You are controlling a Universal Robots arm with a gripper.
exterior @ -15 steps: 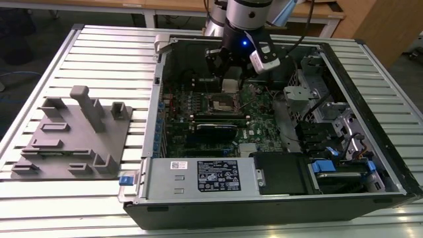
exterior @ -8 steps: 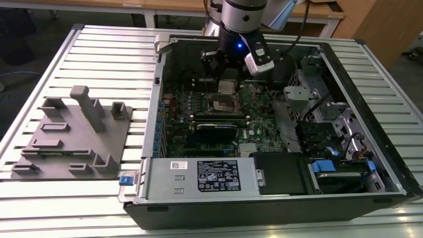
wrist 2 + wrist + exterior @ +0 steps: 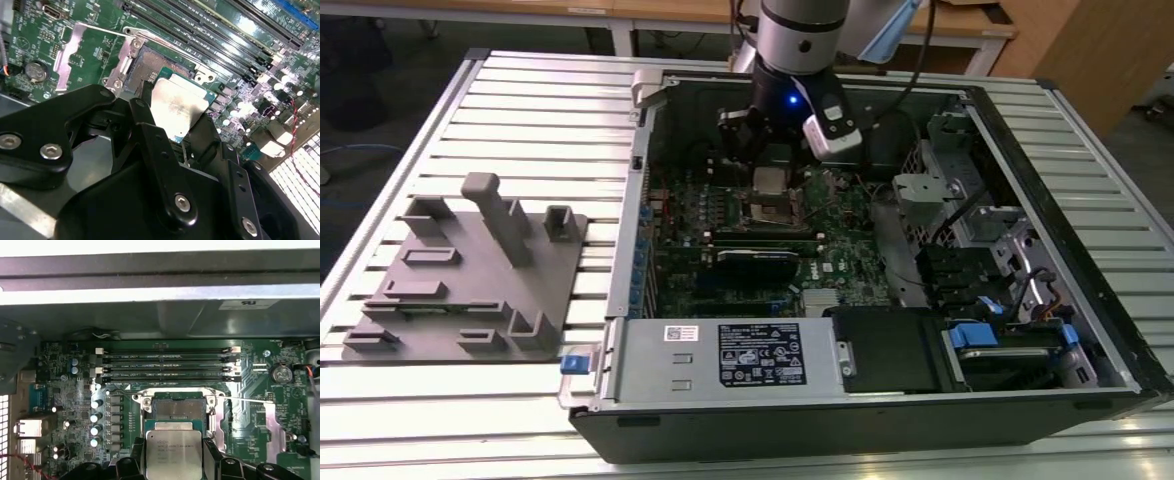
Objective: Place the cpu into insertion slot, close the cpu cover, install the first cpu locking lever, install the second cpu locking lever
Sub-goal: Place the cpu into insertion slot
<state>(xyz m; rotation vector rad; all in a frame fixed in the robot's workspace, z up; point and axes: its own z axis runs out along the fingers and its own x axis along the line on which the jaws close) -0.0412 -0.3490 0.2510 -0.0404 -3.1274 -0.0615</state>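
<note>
Gripper clamps the cpu by 2 opposite edges between its black fingers, silvery top facing up, just over the near side of the insertion slot, whose brownish pin field lies partly bare. The cpu cover lies swung open beside the slot on the green motherboard, inside the opened computer case

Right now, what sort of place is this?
Likely a robotics lab: an open black computer case sits on a ribbed metal table, and a gripper holds a silvery square cpu above its green motherboard.
</note>
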